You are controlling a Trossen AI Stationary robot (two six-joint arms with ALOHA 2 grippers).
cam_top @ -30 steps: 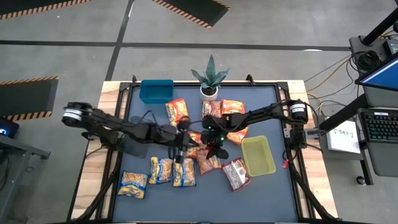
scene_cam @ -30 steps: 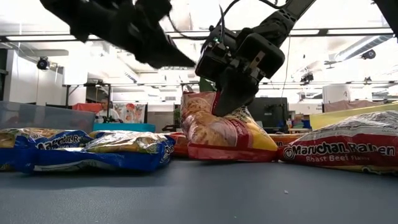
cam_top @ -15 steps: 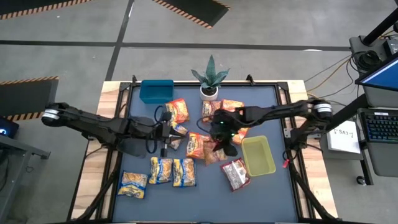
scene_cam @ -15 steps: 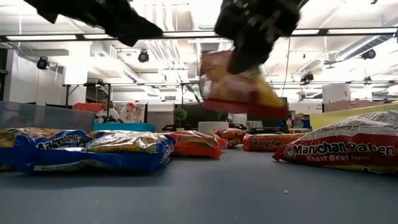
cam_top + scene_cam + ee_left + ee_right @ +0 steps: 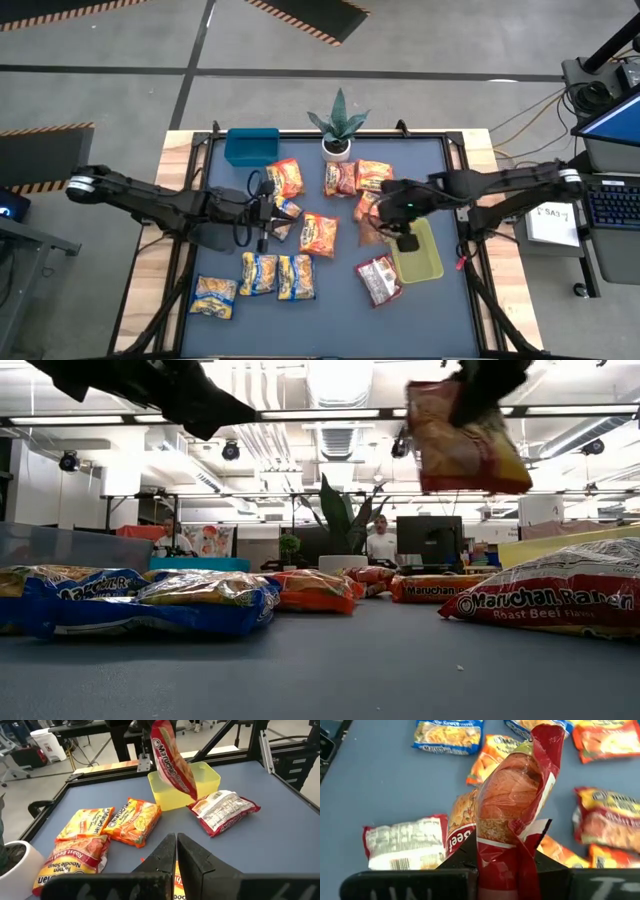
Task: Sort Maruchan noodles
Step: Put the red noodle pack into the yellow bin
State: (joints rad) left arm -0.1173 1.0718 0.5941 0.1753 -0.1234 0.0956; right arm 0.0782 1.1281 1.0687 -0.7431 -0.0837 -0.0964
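Right gripper (image 5: 404,236): clamped on one end of an orange-red packet (image 5: 512,805), lifted clear of the table, positioned at the near edge of the yellow-green bin (image 5: 424,256).
Held packet: hangs from the jaws, tilted; in the left wrist view it shows just in front of the bin's open top (image 5: 172,762); in the low view it hangs high, well above the mat (image 5: 462,448).
Left gripper (image 5: 176,851): fingers pressed together, nothing between them; it hangs above the left-centre of the table, over a yellow-and-blue packet.
Loose orange-red packets: one at mid-table (image 5: 319,233), three near the potted plant (image 5: 338,128), at (image 5: 284,178), (image 5: 340,178) and (image 5: 375,174).
Red-and-white packet (image 5: 379,280): flat on the mat, just beside the yellow-green bin.
Yellow-and-blue packets: three at the front left (image 5: 214,296), (image 5: 259,273), (image 5: 297,277), flat, side by side.
Blue bin (image 5: 251,146): back left corner, well apart from both grippers.
Table (image 5: 440,320): dark blue mat, wooden border.
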